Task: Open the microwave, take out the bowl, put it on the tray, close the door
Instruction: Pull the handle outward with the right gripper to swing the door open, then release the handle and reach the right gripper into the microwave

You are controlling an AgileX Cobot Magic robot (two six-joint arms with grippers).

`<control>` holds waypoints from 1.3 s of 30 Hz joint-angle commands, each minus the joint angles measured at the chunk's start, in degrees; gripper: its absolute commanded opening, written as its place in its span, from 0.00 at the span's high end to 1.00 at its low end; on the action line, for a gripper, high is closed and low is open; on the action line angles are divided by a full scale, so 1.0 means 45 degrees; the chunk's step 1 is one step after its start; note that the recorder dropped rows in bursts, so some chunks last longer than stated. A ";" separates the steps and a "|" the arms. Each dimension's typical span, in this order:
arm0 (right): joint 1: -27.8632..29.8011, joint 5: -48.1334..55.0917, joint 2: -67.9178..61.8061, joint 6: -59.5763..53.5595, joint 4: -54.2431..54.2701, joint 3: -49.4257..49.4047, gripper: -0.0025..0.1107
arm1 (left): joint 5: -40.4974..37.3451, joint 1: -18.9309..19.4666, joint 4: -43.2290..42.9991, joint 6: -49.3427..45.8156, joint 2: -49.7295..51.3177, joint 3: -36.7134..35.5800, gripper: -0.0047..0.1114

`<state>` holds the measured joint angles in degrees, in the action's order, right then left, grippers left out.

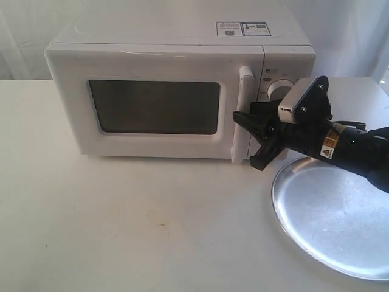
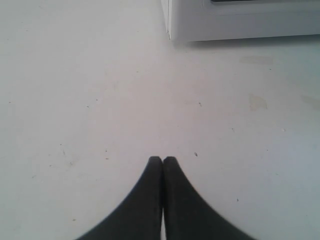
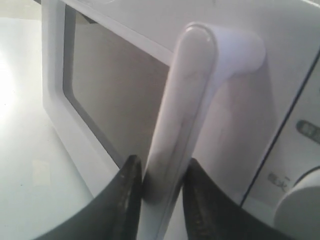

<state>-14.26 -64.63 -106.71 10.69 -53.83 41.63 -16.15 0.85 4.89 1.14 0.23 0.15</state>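
Observation:
The white microwave (image 1: 152,55) stands at the back of the table with its door (image 1: 155,107) shut. My right gripper (image 1: 256,137) is shut on the door's vertical white bar handle (image 1: 244,91), about midway down the bar. The right wrist view shows the handle (image 3: 185,100) pinched between the two black fingers of the right gripper (image 3: 161,165). The silver tray (image 1: 340,225) lies on the table at the front right, under the right arm. My left gripper (image 2: 162,159) is shut on nothing and hovers over bare table near a lower corner of the microwave (image 2: 240,20). The bowl is hidden.
Two white dials, the upper one (image 1: 279,90) partly behind the right wrist, sit on the microwave's panel to the right of the handle. White table (image 1: 121,231) stretches in front of and left of the microwave. A white curtain hangs behind.

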 commanded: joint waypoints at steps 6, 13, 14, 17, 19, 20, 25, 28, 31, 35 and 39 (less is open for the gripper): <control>0.0081 -0.1185 0.1177 0.1084 -0.7037 -0.0384 0.98 | -0.0007 0.0037 0.0104 0.0024 -0.0052 -0.0033 0.96; 0.0146 -0.1185 0.1889 0.1520 -0.6471 -0.0568 0.98 | -0.0007 0.0037 0.0104 0.0024 -0.0052 -0.0033 0.96; 0.0146 -0.1185 0.1988 0.1768 -0.6471 -0.0568 0.97 | -0.0007 0.0037 0.0104 0.0024 -0.0052 -0.0033 0.96; 0.0146 -0.1185 0.2289 0.2194 -0.6653 -0.0692 0.88 | -0.0007 0.0037 0.0104 0.0024 -0.0052 -0.0033 0.96; 0.0146 -0.1185 0.2554 0.2395 -0.7188 -0.0692 0.80 | -0.0007 0.0037 0.0104 0.0024 -0.0052 -0.0033 0.96; 0.0146 -0.1185 0.2747 0.2490 -0.7459 -0.0692 0.76 | -0.0007 0.0037 0.0104 0.0024 -0.0052 -0.0033 0.96; 0.0146 -0.1185 0.4065 0.3607 -0.7739 -0.0692 0.67 | -0.0007 0.0037 0.0104 0.0024 -0.0052 -0.0033 0.96; 0.0146 -0.1185 0.5094 0.5028 -0.8192 -0.0692 0.65 | -0.0007 0.0037 0.0104 0.0024 -0.0052 -0.0033 0.96; 0.0146 -0.1185 0.6479 0.5715 -0.9237 -0.0692 0.65 | -0.0007 0.0037 0.0104 0.0024 -0.0052 -0.0033 0.96; 0.0146 -0.0920 0.8551 0.4701 -0.9152 -0.0666 0.77 | -0.0007 0.0037 0.0104 0.0024 -0.0052 -0.0033 0.96; 0.0119 0.5371 0.9711 0.3863 -0.1484 -0.0640 0.98 | -0.0007 0.0037 0.0104 0.0024 -0.0052 -0.0033 0.96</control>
<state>-13.81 -55.53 -65.44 30.51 -82.71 38.71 -16.15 0.85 4.89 1.14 0.23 0.15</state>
